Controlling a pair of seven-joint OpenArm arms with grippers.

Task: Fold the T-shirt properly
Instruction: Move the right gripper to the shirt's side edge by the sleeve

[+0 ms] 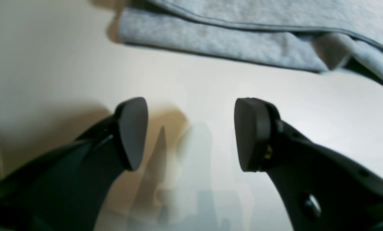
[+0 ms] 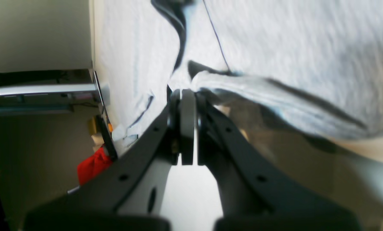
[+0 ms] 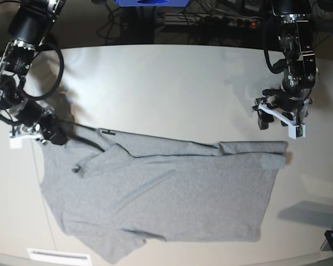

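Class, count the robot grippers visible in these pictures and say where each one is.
2. The left gripper hangs open above the pale table, beyond the large heather-grey cotton T-shirt's folded edge. The right gripper is shut on that shirt's far corner at the opposite side.

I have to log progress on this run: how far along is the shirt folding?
Early. The T-shirt has one lengthwise fold along its top edge but otherwise lies spread on the table. The right gripper is shut on the cloth at one end; the left gripper hangs open over bare table. Remaining folds are not yet done.
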